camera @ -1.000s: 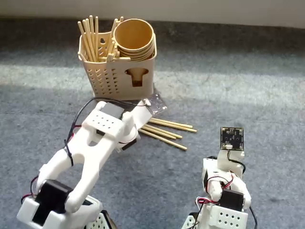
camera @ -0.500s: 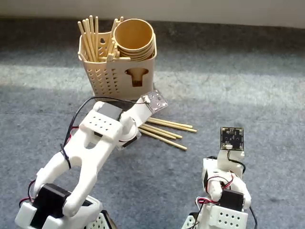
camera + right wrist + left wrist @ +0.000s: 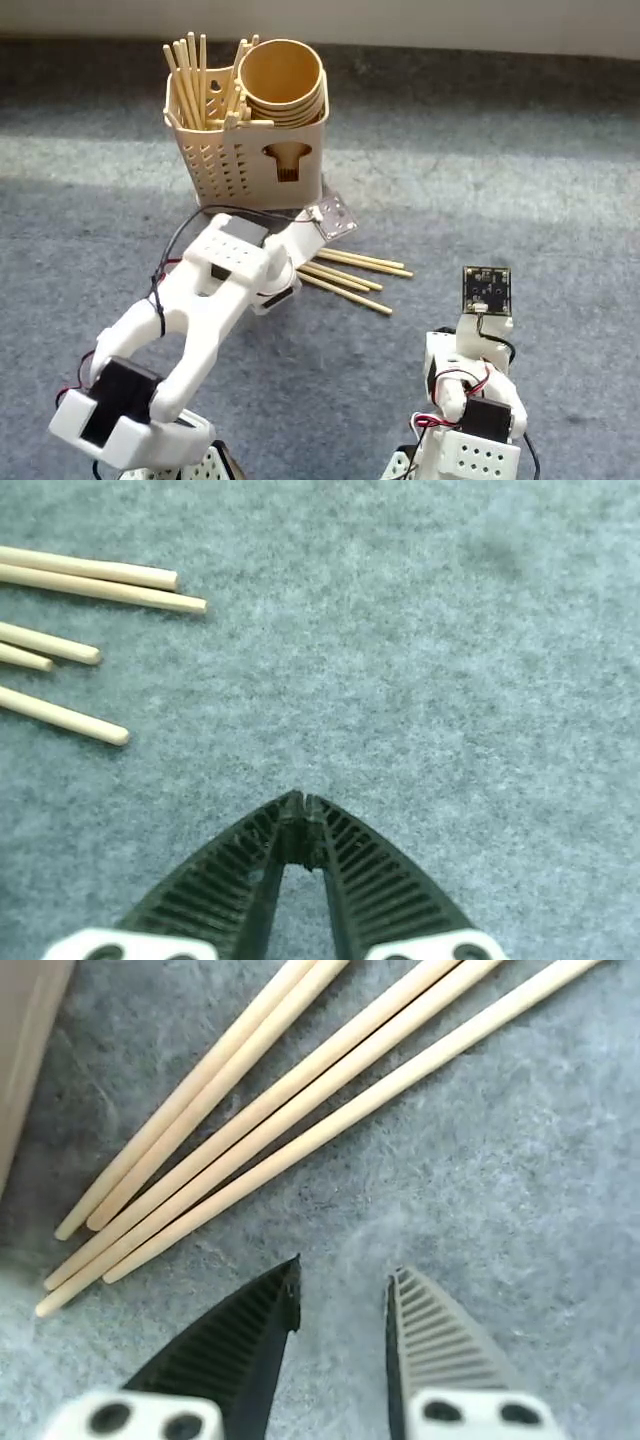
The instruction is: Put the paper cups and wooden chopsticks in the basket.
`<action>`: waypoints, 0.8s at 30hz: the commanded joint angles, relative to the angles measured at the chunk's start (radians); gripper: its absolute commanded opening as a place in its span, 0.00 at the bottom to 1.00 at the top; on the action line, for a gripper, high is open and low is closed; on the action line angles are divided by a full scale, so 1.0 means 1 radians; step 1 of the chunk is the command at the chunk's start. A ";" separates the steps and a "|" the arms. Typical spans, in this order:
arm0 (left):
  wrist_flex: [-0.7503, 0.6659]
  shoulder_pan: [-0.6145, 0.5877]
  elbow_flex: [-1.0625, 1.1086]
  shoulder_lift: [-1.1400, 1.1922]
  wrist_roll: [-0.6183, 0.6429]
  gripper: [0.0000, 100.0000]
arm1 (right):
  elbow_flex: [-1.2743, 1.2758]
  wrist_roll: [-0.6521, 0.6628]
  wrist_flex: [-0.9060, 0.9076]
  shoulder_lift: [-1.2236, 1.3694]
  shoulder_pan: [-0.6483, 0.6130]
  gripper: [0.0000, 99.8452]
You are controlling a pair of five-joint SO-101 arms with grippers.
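Note:
The cream basket (image 3: 250, 160) stands at the back, holding stacked paper cups (image 3: 283, 80) and a bundle of upright chopsticks (image 3: 192, 85). Several loose wooden chopsticks (image 3: 350, 272) lie on the carpet in front of it. My left arm (image 3: 230, 275) stretches to their near ends. In the left wrist view my left gripper (image 3: 343, 1278) is open just short of the chopsticks (image 3: 290, 1110), with nothing between its fingers. My right gripper (image 3: 300, 808) is shut and empty over bare carpet, with the chopstick tips (image 3: 110, 595) off to one side. The right arm (image 3: 475, 385) sits folded at the front right.
Grey carpet (image 3: 520, 180) covers the whole floor, with open room right of the basket and between the arms. The basket's wall (image 3: 25, 1030) stands close beside the loose chopsticks. A dark strip (image 3: 450, 60) runs along the back edge.
My left arm has shifted a little to the right, its wrist staying over the near ends of the loose chopsticks. The right arm and the chopsticks have not moved.

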 commanded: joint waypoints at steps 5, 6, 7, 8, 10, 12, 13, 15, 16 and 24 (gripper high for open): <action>-0.021 0.018 -0.035 0.008 -0.014 0.14 | 0.119 -0.005 -0.016 -0.001 0.008 0.02; -0.021 0.016 -0.031 0.010 -0.014 0.14 | 0.119 -0.005 -0.016 -0.001 0.008 0.02; -0.021 0.016 -0.030 0.010 -0.015 0.14 | 0.119 -0.005 -0.016 -0.001 0.008 0.02; -0.020 0.016 -0.030 0.010 -0.015 0.14 | 0.119 -0.005 -0.016 -0.001 0.008 0.02; -0.015 0.016 -0.028 0.012 -0.015 0.14 | 0.119 -0.005 -0.016 -0.001 0.008 0.02; -0.020 0.018 -0.019 0.012 -0.015 0.14 | 0.119 -0.005 -0.016 -0.001 0.008 0.02; -0.021 0.021 -0.010 0.012 -0.017 0.14 | 0.119 -0.005 -0.016 -0.001 0.008 0.02; -0.021 0.022 0.005 0.012 -0.017 0.14 | 0.119 -0.005 -0.016 -0.001 0.008 0.02; -0.021 0.022 0.013 0.012 -0.017 0.14 | 0.119 -0.005 -0.016 -0.001 0.008 0.02; -0.017 0.021 0.042 0.012 -0.017 0.04 | 0.119 -0.005 -0.016 -0.001 0.008 0.02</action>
